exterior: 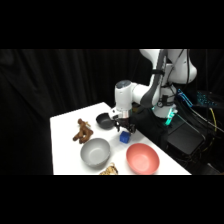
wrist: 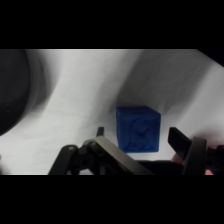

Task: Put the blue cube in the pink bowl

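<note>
Black curtains behind, white desk (exterior: 67, 125) in front. Blue cube (exterior: 124, 137) sits on the desk, between the black bowl (exterior: 103, 120) and the pink bowl (exterior: 142, 157), apart from both. Gripper (exterior: 123, 128) hangs just above the cube, not yet down on it. Wrist view: cube (wrist: 138, 129) lies between the two fingers, one finger (wrist: 100, 132) just left of it, the other (wrist: 181, 141) just to its right with desk showing in the gap. Jaws released, nothing held.

Step in hand looks like the descent to grasp. Cube sits about midway between the fingers, so keep it centred before closing, or it may get pushed and twist. Go straight down till the fingertips straddle the cube's sides low down, then close on two flat opposite faces, not on corners. Lift clear before moving, since the pink bowl's rim is near and a low carry could clip it. Grey bowl (exterior: 95, 152) and brown object (exterior: 82, 131) lie to the other side, out of the path.
</note>
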